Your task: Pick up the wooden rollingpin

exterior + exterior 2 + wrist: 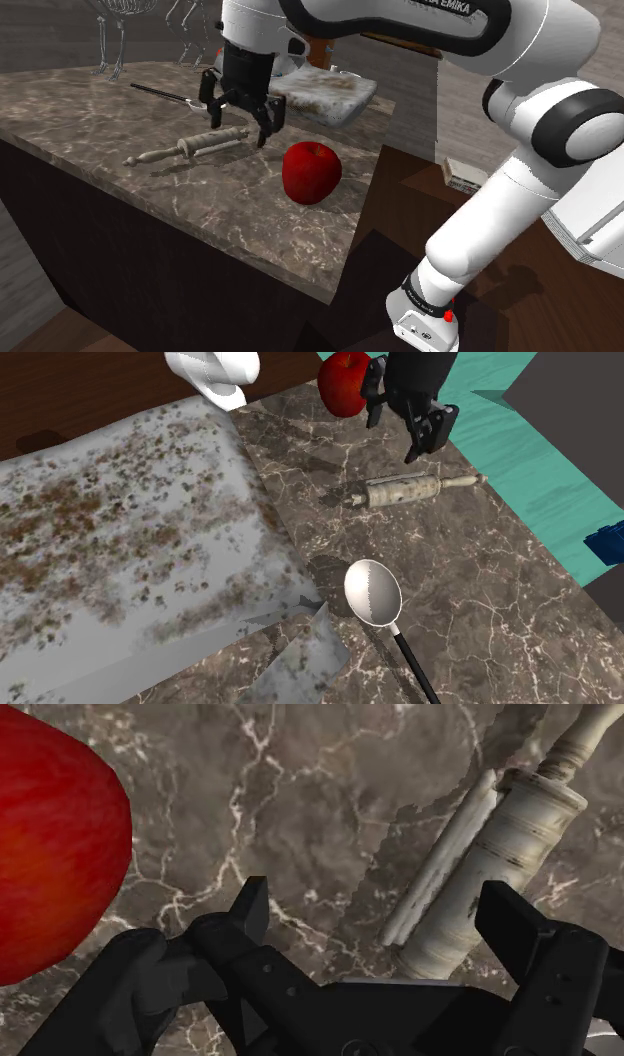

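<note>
**ENTRY: Pin pickup, approach stage, grasp pending**

Shoulder view: gripper (237, 122) spread wide, hanging just above the counter (90, 110). The pale pin (195, 146) lies flat, one end below the fingers. The apple (311, 172) is near.

Second exterior view: gripper (392, 440) hangs between apple (344, 382) and pin (403, 489), apart from both. A spoon (373, 592) lies well apart.

Wrist view: pin (490, 854) runs slantwise, its barrel end between the fingers and nearer one of them. Nothing is clasped.

Judgement: alignment step. The next move calls for centring over the barrel, squaring the fingers across it, lowering, then closing.
</note>
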